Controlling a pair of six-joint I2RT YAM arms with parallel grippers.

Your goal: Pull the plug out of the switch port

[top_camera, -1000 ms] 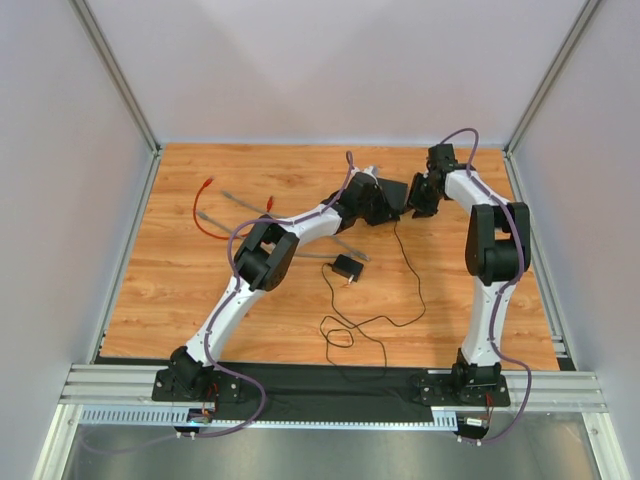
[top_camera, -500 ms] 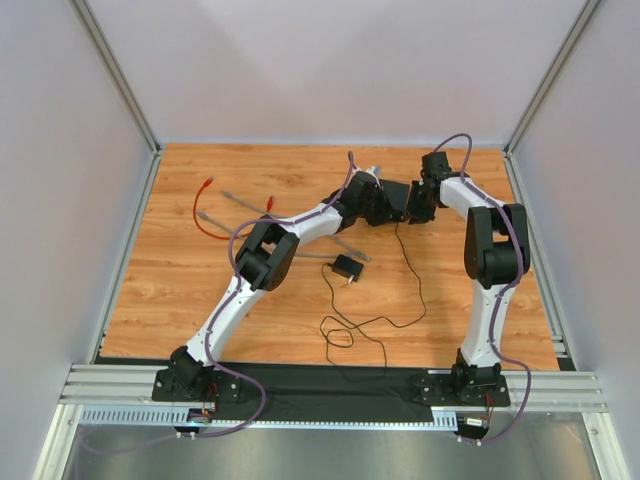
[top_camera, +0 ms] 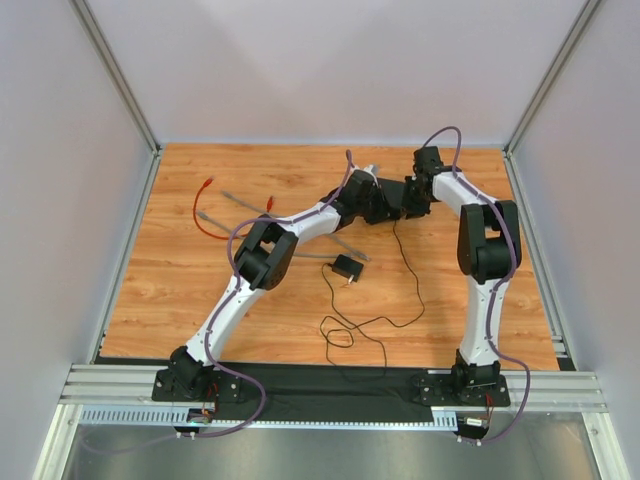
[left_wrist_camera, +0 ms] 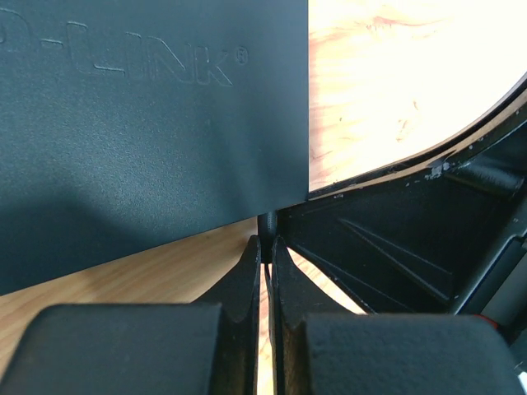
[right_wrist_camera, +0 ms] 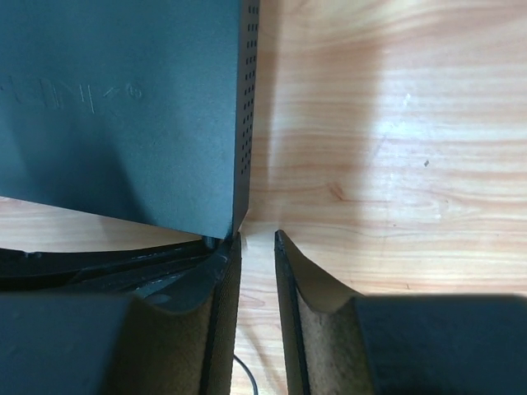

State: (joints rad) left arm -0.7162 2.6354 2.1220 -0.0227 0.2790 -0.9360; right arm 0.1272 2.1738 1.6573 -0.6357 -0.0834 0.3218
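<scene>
Where the plug sits: there it is, a short dark stub, the plug [left_wrist_camera: 266, 224], poking out from the lower edge of the switch [left_wrist_camera: 148, 140] at the centre of the left wrist view and running straight down between the fingertips.
Switch port: tucked under that lower edge and out of sight. The plug's upper end meets the edge, so it is not yet out.
Switch: a flat black box lying on the table [right_wrist_camera: 395, 123], at the upper centre of the top view, squeezed between the two grippers.
Writing: raised letters on the lid read "P-LINK" with a small registered mark in the left wrist view, the start cut off at the frame's left edge. In the right wrist view the same lettering is too faint to read in full.
Side wall: rows of small vent holes run down the switch's right edge in the right wrist view.
Left gripper [left_wrist_camera: 265, 247]: pinched right down on the plug, fingers almost touching, just below the switch.
Right gripper [right_wrist_camera: 257, 239]: jaws a narrow slit apart with bare wood showing between them and nothing held. The finger on the frame's left touches the switch's lower right corner.
Adapter [top_camera: 347, 267]: a small black square below the switch in the top view.
Cord [top_camera: 410, 270]: thin and black, looping from the adapter towards the bottom of the frame, then up to the switch.
Other cables: a red cable [top_camera: 200, 215] and grey cables [top_camera: 240, 200] lie at the left of the table.
</scene>
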